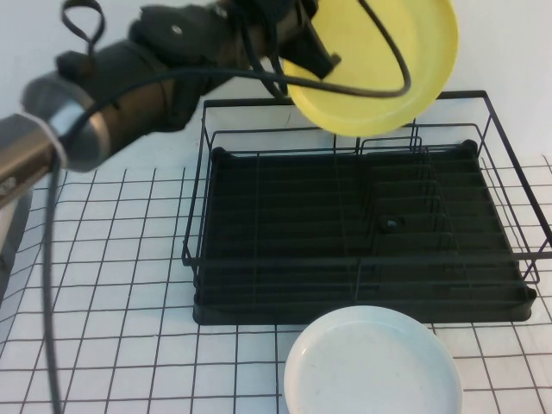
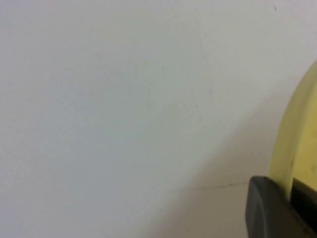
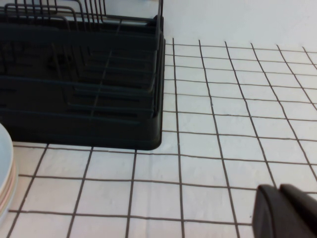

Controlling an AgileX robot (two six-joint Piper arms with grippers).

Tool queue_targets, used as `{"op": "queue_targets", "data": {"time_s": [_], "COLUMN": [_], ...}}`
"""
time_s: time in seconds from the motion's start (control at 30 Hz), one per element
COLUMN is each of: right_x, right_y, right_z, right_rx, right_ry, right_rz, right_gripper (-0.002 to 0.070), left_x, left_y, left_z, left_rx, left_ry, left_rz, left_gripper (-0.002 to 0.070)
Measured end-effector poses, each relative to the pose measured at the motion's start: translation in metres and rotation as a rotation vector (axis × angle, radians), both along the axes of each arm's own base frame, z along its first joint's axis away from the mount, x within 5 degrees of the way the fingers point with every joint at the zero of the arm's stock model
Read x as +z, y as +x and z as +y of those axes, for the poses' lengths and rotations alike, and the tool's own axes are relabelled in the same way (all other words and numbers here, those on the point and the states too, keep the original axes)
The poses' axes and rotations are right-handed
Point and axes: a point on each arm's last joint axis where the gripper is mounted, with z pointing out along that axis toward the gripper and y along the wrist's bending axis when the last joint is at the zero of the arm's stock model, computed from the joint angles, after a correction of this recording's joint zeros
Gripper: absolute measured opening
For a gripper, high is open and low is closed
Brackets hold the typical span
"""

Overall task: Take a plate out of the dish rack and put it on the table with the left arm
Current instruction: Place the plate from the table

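The left arm (image 1: 129,69) reaches in from the left edge of the bench (image 1: 112,259), high above its far side, with black cables looping around it. Its left pincer (image 1: 312,62) is pressed tight on the near rim of the pale-yellow plate (image 1: 379,60), pinching it. The plate hangs in the air, tilted with its hollow face toward the camera, above the far rail of the dish rack (image 1: 362,233) and clear of the wires. In the left wrist view one dark finger (image 2: 270,210) lies against the yellow rim of the plate, with a plain white wall behind.

The black wire dish rack stands on the far right part of the bench; its tray base and upright dividers hold no dishes that can be seen. A white plate (image 1: 373,362) lies flat on the bench at the near edge, just in front of the rack's near side.

The right pincer (image 3: 287,210) shows only as a dark tip in the right wrist view, low over the gridded bench beside the rack's corner; it is pressed together, holding nothing. The pale edge of what looks like stacked plates (image 3: 5,173) sits at that picture's border.
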Motion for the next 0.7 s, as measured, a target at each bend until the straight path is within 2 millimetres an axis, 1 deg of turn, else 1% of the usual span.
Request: {"op": "queue_targets", "data": {"time_s": [0.13, 0.3, 0.4, 0.47, 0.7], "right_x": [0.0, 0.0, 0.0, 0.0, 0.0], "right_y": [0.0, 0.0, 0.0, 0.0, 0.0], "right_z": [0.0, 0.0, 0.0, 0.0, 0.0], "right_rx": [0.0, 0.0, 0.0, 0.0, 0.0], "right_ry": [0.0, 0.0, 0.0, 0.0, 0.0], "right_rz": [0.0, 0.0, 0.0, 0.0, 0.0], "right_gripper": [-0.0002, -0.0002, -0.0002, -0.0002, -0.0002], "left_x": [0.032, 0.079, 0.1, 0.11, 0.135], "left_y": [-0.018, -0.053, -0.071, -0.08, -0.104], "left_z": [0.009, 0.026, 0.034, 0.039, 0.053], "left_rx": [-0.009, -0.05, -0.068, -0.071, -0.058], "left_ry": [-0.043, -0.141, -0.17, -0.173, -0.14], "left_rz": [-0.057, -0.123, -0.165, -0.194, -0.297], "left_gripper": [0.0003, 0.0003, 0.0002, 0.0002, 0.0002]}}
